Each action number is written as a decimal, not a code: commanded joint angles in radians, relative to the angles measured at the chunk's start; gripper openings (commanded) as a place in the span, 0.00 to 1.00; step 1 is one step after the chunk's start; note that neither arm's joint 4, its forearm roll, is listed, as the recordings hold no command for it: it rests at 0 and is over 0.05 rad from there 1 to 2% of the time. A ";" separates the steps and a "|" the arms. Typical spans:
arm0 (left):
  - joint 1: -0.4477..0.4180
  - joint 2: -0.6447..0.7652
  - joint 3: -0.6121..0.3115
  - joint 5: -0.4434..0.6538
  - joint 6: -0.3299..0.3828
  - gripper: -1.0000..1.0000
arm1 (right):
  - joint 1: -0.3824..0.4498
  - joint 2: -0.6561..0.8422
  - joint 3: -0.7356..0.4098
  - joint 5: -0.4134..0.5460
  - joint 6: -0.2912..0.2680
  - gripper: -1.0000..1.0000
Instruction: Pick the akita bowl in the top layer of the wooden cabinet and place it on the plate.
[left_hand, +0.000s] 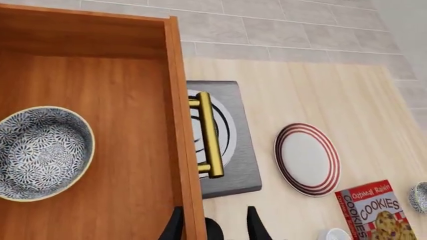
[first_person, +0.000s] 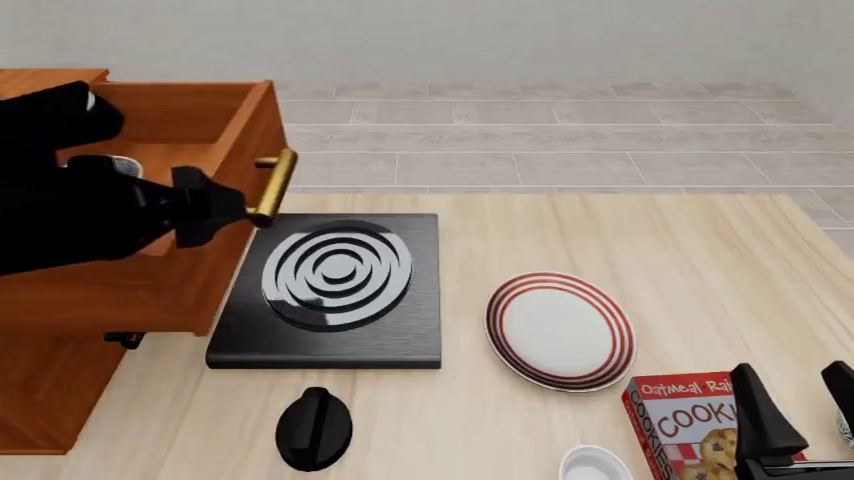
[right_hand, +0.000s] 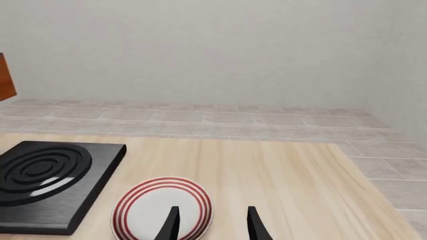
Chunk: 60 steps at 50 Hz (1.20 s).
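The akita bowl (left_hand: 43, 152), white with a dark blue pattern, sits inside the pulled-out top layer (left_hand: 127, 100) of the wooden cabinet (first_person: 54, 390). In the front view only a sliver of the bowl (first_person: 123, 165) shows behind my left arm. My left gripper (left_hand: 213, 227) is open above the drawer's front wall, near the brass handle (left_hand: 208, 135), apart from the bowl. The plate (first_person: 561, 330), white with red rings, lies on the table right of the stove. My right gripper (first_person: 798, 395) hovers open near the front right, just short of the plate (right_hand: 157, 212).
A black stove slab (first_person: 334, 285) with white rings lies under the open drawer's front. A black knob-like object (first_person: 314, 428) stands before it. A cookie box (first_person: 681, 425) and a small white bowl (first_person: 594, 465) sit at the front right, close to my right gripper.
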 joint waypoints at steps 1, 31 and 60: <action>-0.044 0.090 0.069 0.020 -0.036 1.00 | 0.000 0.001 0.000 0.000 0.000 1.00; 0.013 0.117 -0.052 0.052 0.066 1.00 | 0.003 -0.001 0.001 -0.004 -0.028 1.00; 0.091 0.153 -0.354 0.170 0.150 1.00 | 0.005 -0.003 -0.002 -0.002 -0.027 1.00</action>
